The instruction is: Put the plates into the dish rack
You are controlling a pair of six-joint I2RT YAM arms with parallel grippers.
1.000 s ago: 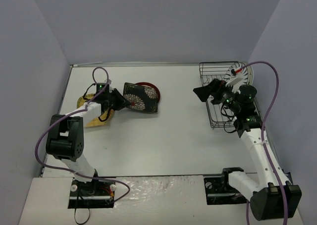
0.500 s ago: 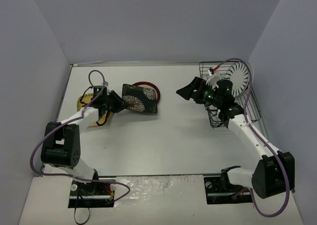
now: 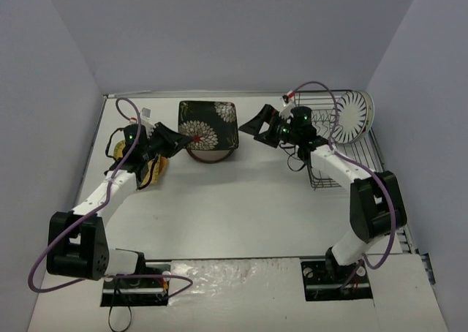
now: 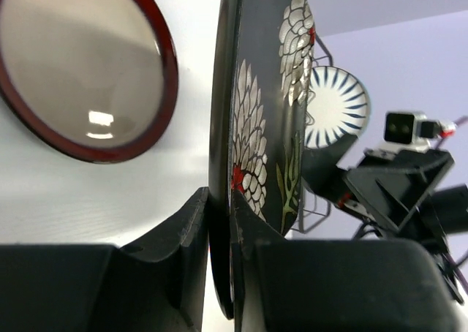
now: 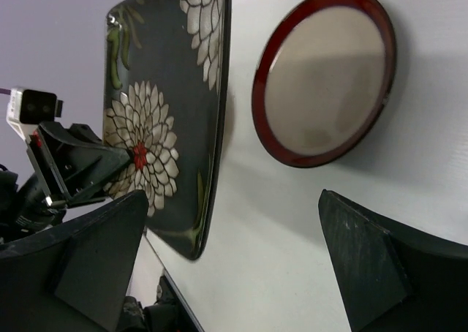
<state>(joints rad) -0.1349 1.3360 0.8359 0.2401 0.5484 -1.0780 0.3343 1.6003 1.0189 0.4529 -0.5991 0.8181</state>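
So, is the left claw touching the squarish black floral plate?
Touching. The left wrist view shows the left claw clamping the squarish black floral plate by its edge, no gap.

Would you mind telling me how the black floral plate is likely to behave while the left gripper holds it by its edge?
It looks rigid: the black floral plate shows no sag though the left gripper pinches only one rim. Its glossy glaze looks slippery, so it may pivot.

The flat white bench (image 3: pixel 241 208) holds several things. A round beige plate with a red rim (image 4: pixel 77 65) lies flat near the back. A yellow plate (image 3: pixel 160 167) lies at the left side, partly hidden. A black wire dish rack (image 3: pixel 322 178) sits on the right.
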